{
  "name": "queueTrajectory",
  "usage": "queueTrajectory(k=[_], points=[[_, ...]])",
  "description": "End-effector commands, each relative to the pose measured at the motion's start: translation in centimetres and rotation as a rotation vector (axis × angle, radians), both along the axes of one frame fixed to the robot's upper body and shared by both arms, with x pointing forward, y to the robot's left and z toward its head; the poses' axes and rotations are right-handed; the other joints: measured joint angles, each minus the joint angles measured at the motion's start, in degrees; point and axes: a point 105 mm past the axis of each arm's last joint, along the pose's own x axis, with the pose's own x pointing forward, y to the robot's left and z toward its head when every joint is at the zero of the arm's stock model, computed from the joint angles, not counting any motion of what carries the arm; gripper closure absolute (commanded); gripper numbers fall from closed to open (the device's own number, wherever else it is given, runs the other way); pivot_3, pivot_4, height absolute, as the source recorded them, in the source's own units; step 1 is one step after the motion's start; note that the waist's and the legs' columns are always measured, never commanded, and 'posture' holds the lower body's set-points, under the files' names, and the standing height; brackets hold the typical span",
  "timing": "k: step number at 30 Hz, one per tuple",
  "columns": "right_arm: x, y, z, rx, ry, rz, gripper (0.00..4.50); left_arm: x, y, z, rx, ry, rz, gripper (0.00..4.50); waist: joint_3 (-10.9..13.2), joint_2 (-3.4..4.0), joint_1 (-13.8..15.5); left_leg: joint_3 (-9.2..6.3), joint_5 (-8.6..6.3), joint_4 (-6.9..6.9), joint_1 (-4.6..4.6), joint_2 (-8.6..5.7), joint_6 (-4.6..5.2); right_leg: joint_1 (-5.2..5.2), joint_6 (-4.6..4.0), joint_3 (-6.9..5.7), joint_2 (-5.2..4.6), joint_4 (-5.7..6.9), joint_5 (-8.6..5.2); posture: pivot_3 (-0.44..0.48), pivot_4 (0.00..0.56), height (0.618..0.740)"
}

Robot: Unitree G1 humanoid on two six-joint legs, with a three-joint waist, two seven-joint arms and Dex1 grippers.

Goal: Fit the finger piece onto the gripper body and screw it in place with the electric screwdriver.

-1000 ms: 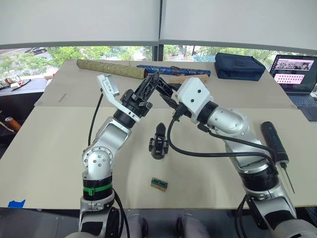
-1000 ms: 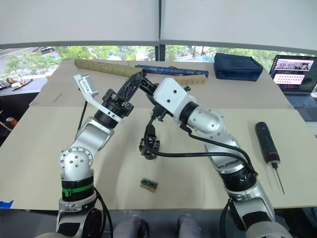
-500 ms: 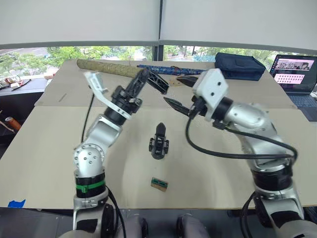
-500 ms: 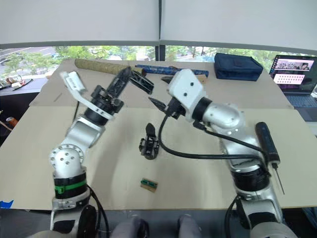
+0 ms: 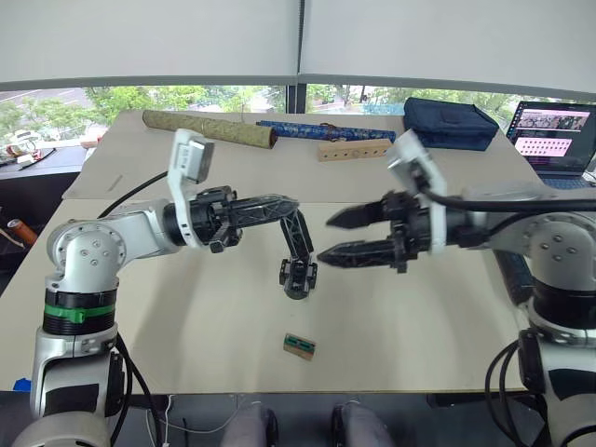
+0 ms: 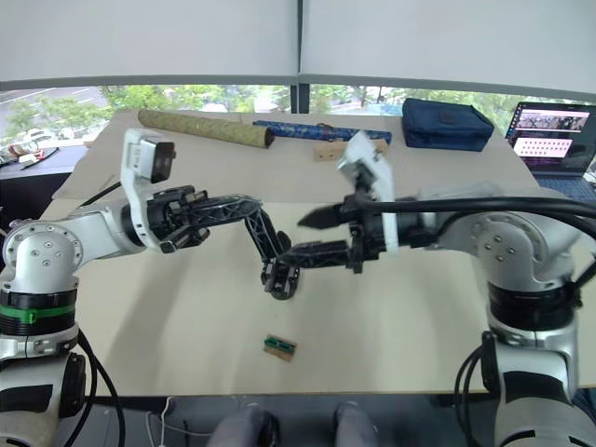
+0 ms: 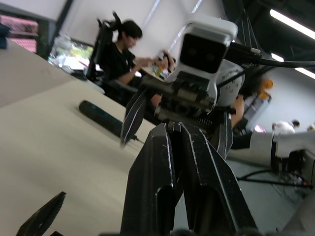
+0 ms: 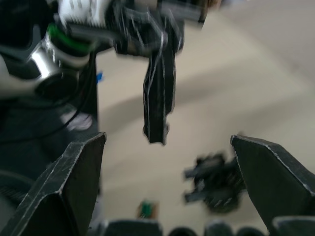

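Observation:
My left gripper reaches in level from the left, shut on the finger piece, a black wedge hanging blunt end down. Just below its blunt end the gripper body, a chunky black block, rests on the tan table. My right gripper comes in from the right, open wide, its fingertips close beside the finger piece and not touching it. The right wrist view shows the finger piece hanging above the gripper body. In the left wrist view, the electric screwdriver lies on the table beyond the right gripper.
A small green and brown part lies near the front edge. Along the back lie an olive roll, a blue patterned roll, a wooden block with holes and a navy bag. A laptop stands far right. People sit in the background.
My left arm swung down to level, lowering the finger piece to just above the gripper body. My right gripper opened wide, let go and drew back right.

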Motion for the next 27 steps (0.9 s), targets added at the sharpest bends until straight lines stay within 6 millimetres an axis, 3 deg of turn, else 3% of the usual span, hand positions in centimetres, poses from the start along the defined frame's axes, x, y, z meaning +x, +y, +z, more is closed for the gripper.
queueTrajectory(k=[1,15,20,27], points=[[-0.3,1.1,0.9,0.010,0.047,0.003,0.03,-0.4,-0.8,0.6,0.006,-0.047,-0.045,4.50,0.00,0.00,-0.28,0.02,0.01,-0.01,0.00,0.01,-0.01,-0.03,0.00,0.02,0.00,0.07,0.00,0.000,0.150,0.740],[-0.4,1.5,0.7,0.032,0.095,0.002,0.03,-0.2,-0.6,-0.5,0.054,-0.057,-0.037,4.50,0.00,0.00,-0.50,-0.03,0.01,-0.03,-0.19,-0.01,-0.01,-0.11,0.02,-0.05,0.02,0.10,0.01,0.000,0.150,0.740],[-0.5,1.7,0.7,0.051,0.114,0.012,1.53,-0.2,-0.7,-0.6,0.056,-0.056,-0.041,4.50,0.00,0.00,-0.52,-0.03,0.01,-0.03,-0.20,0.00,-0.01,-0.10,0.02,-0.05,0.02,0.09,0.01,0.000,0.150,0.740],[-0.9,1.7,0.3,0.056,0.131,0.021,3.96,0.2,-0.7,-0.6,0.064,-0.103,0.002,4.50,0.00,0.00,-0.56,-0.04,0.00,-0.03,-0.20,0.00,-0.01,-0.10,0.02,-0.04,0.01,0.08,0.01,0.000,0.150,0.740]])
